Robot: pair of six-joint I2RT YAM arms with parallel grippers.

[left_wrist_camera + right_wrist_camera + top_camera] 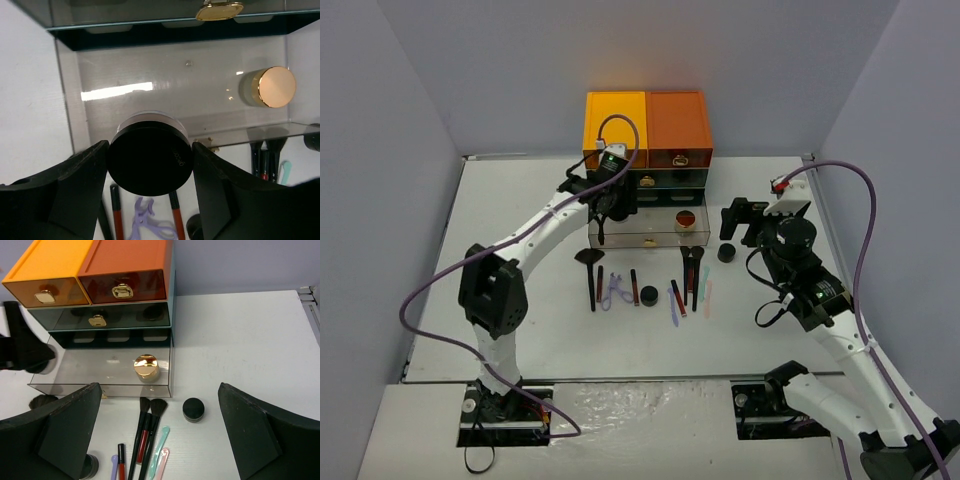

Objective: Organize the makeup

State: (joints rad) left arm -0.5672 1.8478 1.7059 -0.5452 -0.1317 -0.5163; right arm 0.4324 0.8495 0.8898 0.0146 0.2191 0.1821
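Observation:
My left gripper [150,167] is shut on a black round jar [150,157] and holds it over the left end of the pulled-out clear drawer [150,75]. A gold-lidded jar [272,86] stands at the drawer's right end. In front of the drawer, on the table, lie black brushes [150,425], red-black pencils [634,287], a purple curler [613,292], mint and pink sticks [161,450] and two black jars [193,409] [649,296]. My right gripper [160,390] hangs open above the table, right of the drawer, with nothing between its fingers.
The orange-and-dark drawer box [646,125] stands at the back middle, its upper drawers closed with gold knobs [122,291]. Grey walls close in the table on three sides. My left arm [535,235] reaches diagonally across the left half of the table.

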